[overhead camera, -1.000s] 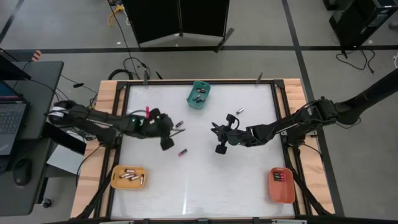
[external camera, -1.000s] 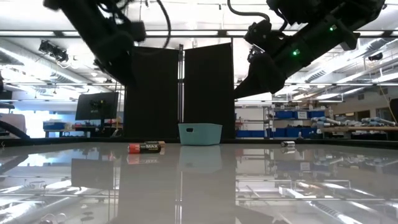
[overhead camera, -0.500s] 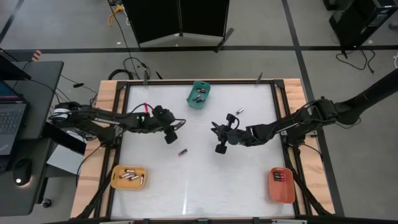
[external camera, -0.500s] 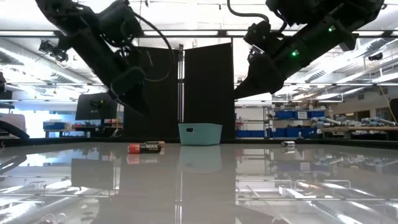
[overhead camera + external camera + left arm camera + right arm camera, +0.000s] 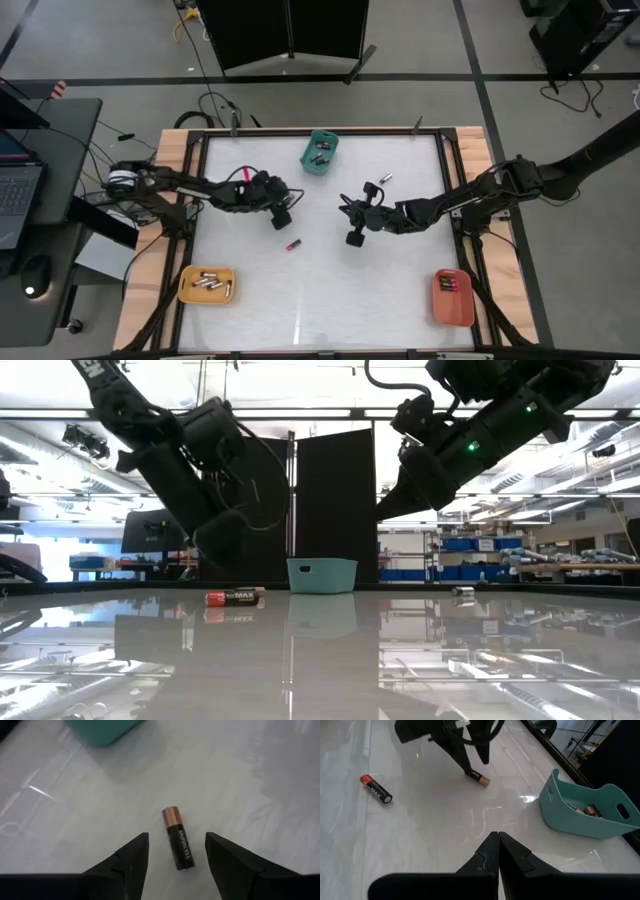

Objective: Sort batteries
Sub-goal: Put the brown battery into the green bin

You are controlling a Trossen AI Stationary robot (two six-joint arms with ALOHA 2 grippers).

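A black battery with a copper end (image 5: 179, 851) lies on its side on the white table. My left gripper (image 5: 176, 839) is open just above it, one finger on each side, and touches nothing; the right wrist view (image 5: 470, 757) shows this too. A red-ended battery (image 5: 293, 244) lies nearer the table's middle, and it also shows in the low view (image 5: 235, 597). A silvery battery (image 5: 385, 179) lies toward the far right. My right gripper (image 5: 498, 851) is shut and empty, held above the table's middle (image 5: 347, 210).
A teal tray (image 5: 320, 152) with batteries in it stands at the far edge. A yellow tray (image 5: 207, 285) with several batteries stands at the near left. An orange-red tray (image 5: 452, 297) stands at the near right.
My left gripper has gone toward the table's right edge and down, and now stands over the black copper-ended battery with its fingers now open. The batteries have not moved.
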